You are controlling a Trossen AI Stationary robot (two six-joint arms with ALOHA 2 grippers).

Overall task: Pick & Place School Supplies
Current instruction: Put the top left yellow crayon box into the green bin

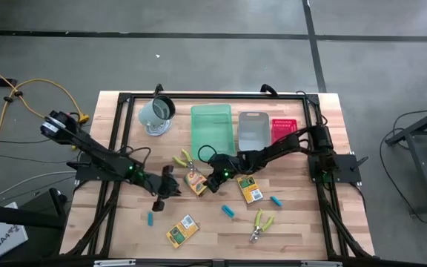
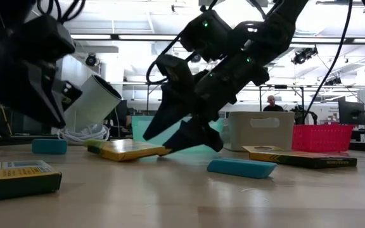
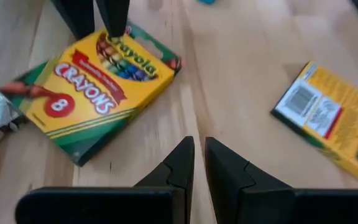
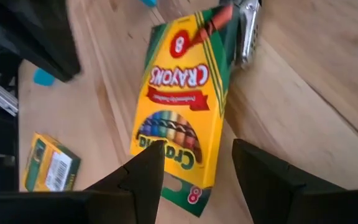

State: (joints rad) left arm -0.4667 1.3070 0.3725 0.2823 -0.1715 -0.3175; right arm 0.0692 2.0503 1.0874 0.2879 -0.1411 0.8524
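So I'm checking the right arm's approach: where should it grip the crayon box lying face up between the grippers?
Across the narrow width of the crayon box, from above. It lies flat, and the open right gripper already straddles one end.

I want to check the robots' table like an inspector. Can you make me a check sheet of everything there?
Surface: wooden table, black frame round it.
Job's things: three crayon boxes, one by the right hand, one mid-right, one near the front; two pliers; three blue pieces.
Clutter: mug at the back left; green tray, grey tray, red tray along the back.
Hands: right hand open over a crayon box; left hand nearly shut, empty, nearby.
Cables: yellow cable on the floor, left.
Surroundings: grey floor; a person far behind.
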